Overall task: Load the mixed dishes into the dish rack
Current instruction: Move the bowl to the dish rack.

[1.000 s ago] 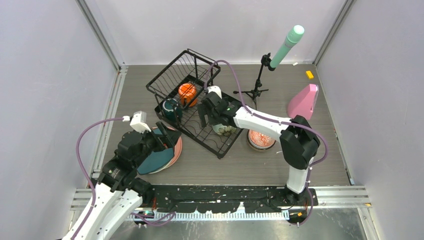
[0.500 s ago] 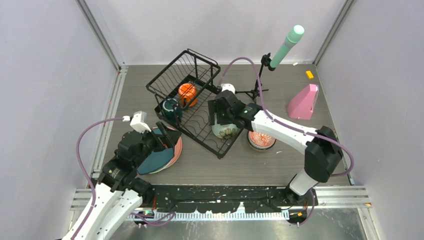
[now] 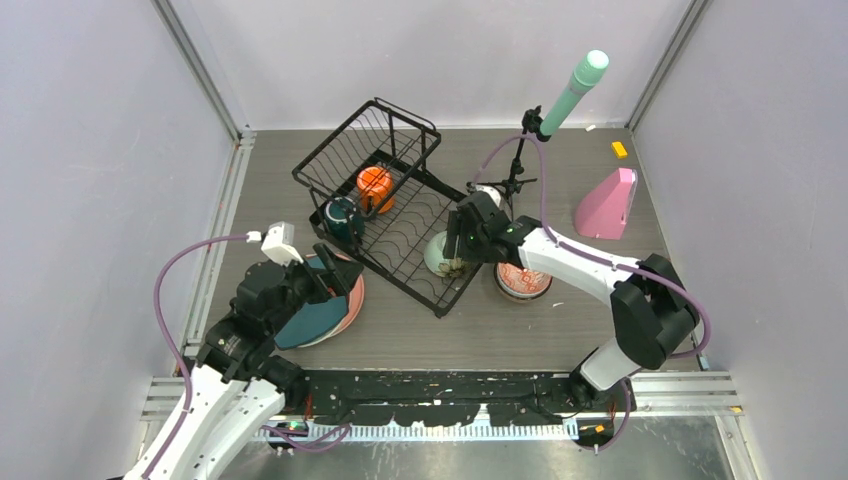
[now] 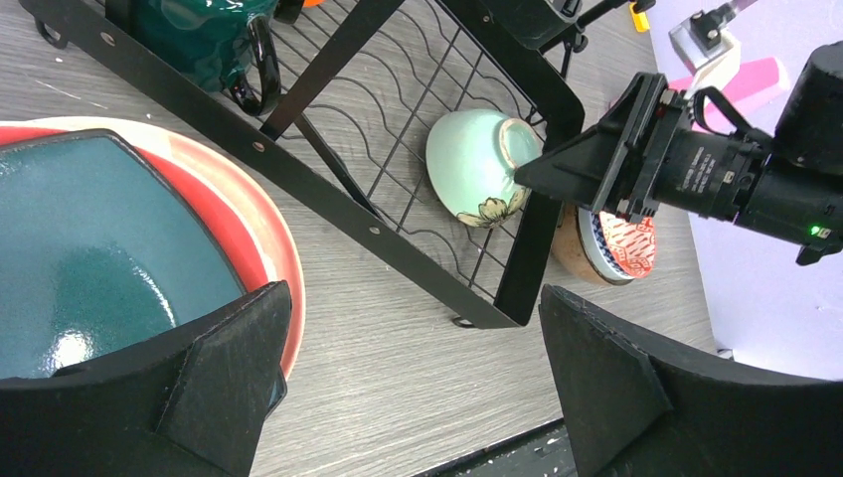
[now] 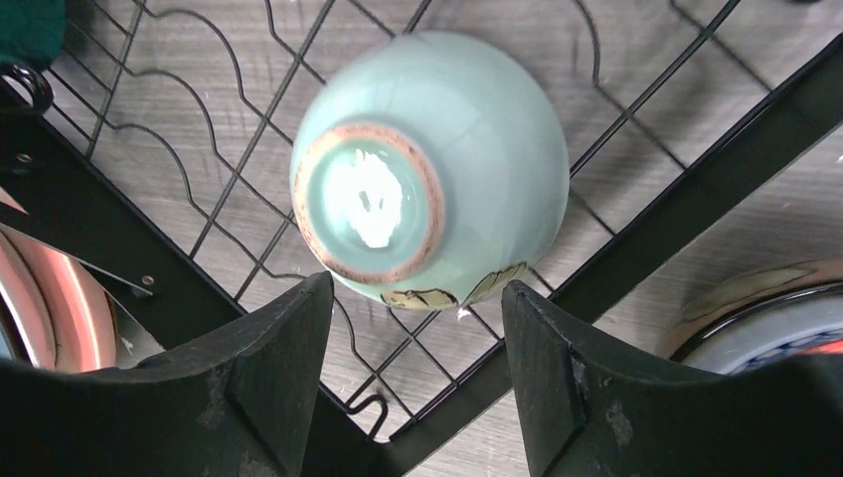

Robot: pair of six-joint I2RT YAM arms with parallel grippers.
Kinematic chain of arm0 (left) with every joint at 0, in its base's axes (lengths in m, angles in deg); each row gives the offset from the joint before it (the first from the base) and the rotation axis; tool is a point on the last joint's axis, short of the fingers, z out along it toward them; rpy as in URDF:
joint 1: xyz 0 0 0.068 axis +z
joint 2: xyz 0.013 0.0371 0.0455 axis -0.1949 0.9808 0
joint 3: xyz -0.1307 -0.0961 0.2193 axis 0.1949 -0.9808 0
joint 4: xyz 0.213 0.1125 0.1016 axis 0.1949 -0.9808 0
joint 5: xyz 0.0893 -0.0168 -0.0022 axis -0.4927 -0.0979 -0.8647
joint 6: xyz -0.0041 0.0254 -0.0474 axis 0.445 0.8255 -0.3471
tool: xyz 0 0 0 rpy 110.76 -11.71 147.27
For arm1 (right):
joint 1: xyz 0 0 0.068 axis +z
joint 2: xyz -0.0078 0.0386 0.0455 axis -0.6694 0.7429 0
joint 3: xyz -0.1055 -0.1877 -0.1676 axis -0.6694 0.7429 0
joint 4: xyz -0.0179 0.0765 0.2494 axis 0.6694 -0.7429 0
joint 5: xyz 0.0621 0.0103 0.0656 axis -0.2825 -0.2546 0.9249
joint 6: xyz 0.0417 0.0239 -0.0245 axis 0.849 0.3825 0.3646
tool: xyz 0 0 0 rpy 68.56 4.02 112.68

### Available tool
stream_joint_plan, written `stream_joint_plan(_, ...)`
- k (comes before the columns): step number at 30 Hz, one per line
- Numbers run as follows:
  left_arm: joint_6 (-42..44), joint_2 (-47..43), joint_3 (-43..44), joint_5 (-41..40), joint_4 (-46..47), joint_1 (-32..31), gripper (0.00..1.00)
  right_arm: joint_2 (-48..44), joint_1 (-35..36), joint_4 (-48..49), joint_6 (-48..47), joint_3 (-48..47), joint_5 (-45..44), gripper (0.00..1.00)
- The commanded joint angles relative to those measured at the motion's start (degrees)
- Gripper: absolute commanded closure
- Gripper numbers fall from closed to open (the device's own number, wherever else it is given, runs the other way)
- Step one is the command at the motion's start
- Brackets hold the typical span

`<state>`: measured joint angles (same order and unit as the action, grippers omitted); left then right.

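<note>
The black wire dish rack (image 3: 400,215) lies slantwise at mid table. In it stand an orange mug (image 3: 374,183) and a dark green mug (image 3: 342,215). A mint bowl (image 3: 440,255) rests tilted, foot up, at the rack's near right corner; it also shows in the right wrist view (image 5: 437,164). My right gripper (image 3: 464,238) is partly open and closing on that bowl. A blue-patterned bowl (image 3: 523,280) sits on the table right of the rack. A dark teal plate (image 3: 315,310) lies on pink and reddish plates. My left gripper (image 3: 322,276) is open, with one finger (image 4: 229,368) over the plate's edge.
A mint cylinder (image 3: 575,85) on a black tripod stands behind the rack's right end. A pink wedge (image 3: 606,203) and a small orange block (image 3: 620,150) lie at the far right. The rack's black frame (image 4: 328,189) runs between the plates and the mint bowl.
My right gripper has moved to the right, from over the rack's middle to its right end, and is closing on the mint bowl in the rack. The left arm has not moved.
</note>
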<state>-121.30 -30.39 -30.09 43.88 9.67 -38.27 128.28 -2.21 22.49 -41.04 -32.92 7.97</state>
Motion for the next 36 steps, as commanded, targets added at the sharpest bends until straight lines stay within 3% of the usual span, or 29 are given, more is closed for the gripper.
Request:
stream_joint_plan(1,0.00,0.96,0.57,0.47,1.58,0.04,0.02,-0.32,0.44,5.21,3.81,1.33,2.27,0.32)
stream_joint_plan(6,-0.23,1.64,0.49,0.70,1.99,0.04,0.02,2.02,0.44,6.55,5.49,1.92,0.17,0.32)
stream_joint_plan(11,-0.30,1.29,0.43,0.51,2.09,0.04,0.01,5.35,0.40,15.94,4.79,3.38,-0.39,0.32)
stream_joint_plan(20,-0.16,0.23,1.00,0.04,-0.14,0.04,0.01,14.47,-1.46,22.07,-1.44,-4.56,0.58,0.34)
stream_joint_plan(27,-0.67,-0.68,0.41,-0.41,-0.56,0.04,0.01,18.38,-1.81,34.21,4.62,-2.47,-5.60,0.35)
stream_joint_plan(32,-0.36,-0.51,1.03,-0.25,-1.38,0.04,0.01,20.76,-1.83,38.07,6.91,-2.90,-11.53,0.34)
stream_joint_plan(36,-0.25,-1.22,0.78,-0.31,-1.74,0.04,0.01,22.19,-1.89,38.04,5.58,-4.94,-10.33,0.34)
